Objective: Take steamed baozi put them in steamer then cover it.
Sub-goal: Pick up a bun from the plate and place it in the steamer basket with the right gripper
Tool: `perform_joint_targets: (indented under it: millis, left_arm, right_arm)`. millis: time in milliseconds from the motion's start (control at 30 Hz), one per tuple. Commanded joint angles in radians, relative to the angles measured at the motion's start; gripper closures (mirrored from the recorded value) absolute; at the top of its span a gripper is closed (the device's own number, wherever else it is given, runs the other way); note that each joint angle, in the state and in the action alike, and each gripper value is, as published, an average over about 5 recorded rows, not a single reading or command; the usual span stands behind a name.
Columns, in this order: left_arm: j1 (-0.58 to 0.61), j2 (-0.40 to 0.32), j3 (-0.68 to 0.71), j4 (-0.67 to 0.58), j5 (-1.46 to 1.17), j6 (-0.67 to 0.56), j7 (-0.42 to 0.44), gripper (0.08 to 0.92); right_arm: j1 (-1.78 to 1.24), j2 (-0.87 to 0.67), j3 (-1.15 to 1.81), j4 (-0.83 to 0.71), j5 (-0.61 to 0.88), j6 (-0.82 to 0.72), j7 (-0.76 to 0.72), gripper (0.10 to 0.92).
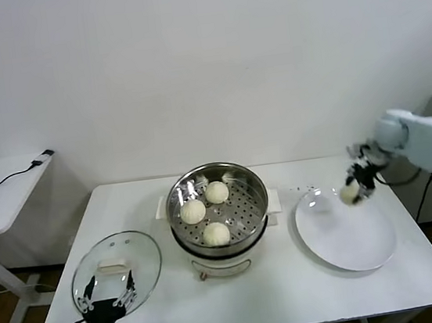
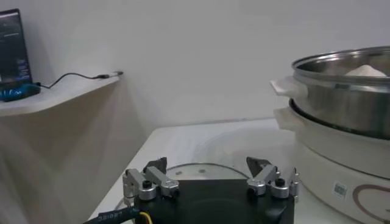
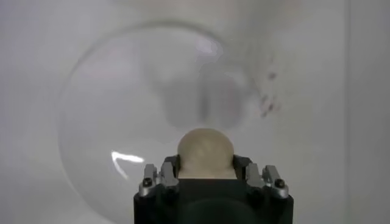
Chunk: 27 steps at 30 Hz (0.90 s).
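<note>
The steel steamer point(image 1: 175, 199) stands mid-table with three cream baozi in its perforated basket: one at the back point(image 1: 217, 192), one at the left point(image 1: 193, 211), one at the front point(image 1: 216, 233). A fourth baozi point(image 1: 351, 192) is held just above the back rim of the white plate point(image 1: 369, 249), and my right gripper point(image 1: 353, 189) is shut on it. From the right wrist, that baozi point(image 3: 205, 152) sits between the jaws. My left gripper point(image 1: 107, 300) hangs open over the glass lid point(image 1: 141, 253) at the front left. The steamer point(image 2: 341, 97) also shows in the left wrist view.
A side desk point(image 1: 2, 184) with a cable and a blue device stands off the table's left end. The lid's rim point(image 2: 201, 167) lies just beyond my left fingers. The table edge runs close in front of the lid.
</note>
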Motion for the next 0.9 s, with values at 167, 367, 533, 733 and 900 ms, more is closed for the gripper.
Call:
perform_joint_targets:
  millis: [167, 367, 533, 733, 900]
  left_arm:
    - [0.0, 0.007, 0.009, -0.03, -0.002, 0.008, 0.005, 0.177]
    - [0.004, 0.011, 0.004, -0.039, -0.01, 0.008, 0.004, 0.177]
    - [0.017, 0.013, 0.001, -0.045, -0.016, 0.005, 0.002, 0.177]
    - [0.019, 0.01, 0.001, -0.045, -0.016, 0.005, 0.002, 0.177]
    - [0.012, 0.008, 0.001, -0.034, -0.016, 0.005, 0.002, 0.177]
  right_arm:
    - [0.611, 0.245, -0.302, 0.401, 0.647, -0.195, 0.085, 0.431]
    - [0.48, 0.332, -0.237, 0.417, 0.674, -0.257, 0.198, 0.431]
    - [0.332, 0.372, -0.227, 0.403, 0.643, -0.295, 0.277, 0.431]
    - [0.203, 0.395, -0.218, 0.323, 0.559, -0.309, 0.318, 0.432]
    - [0.138, 0.394, -0.2, 0.291, 0.527, -0.31, 0.337, 0.433]
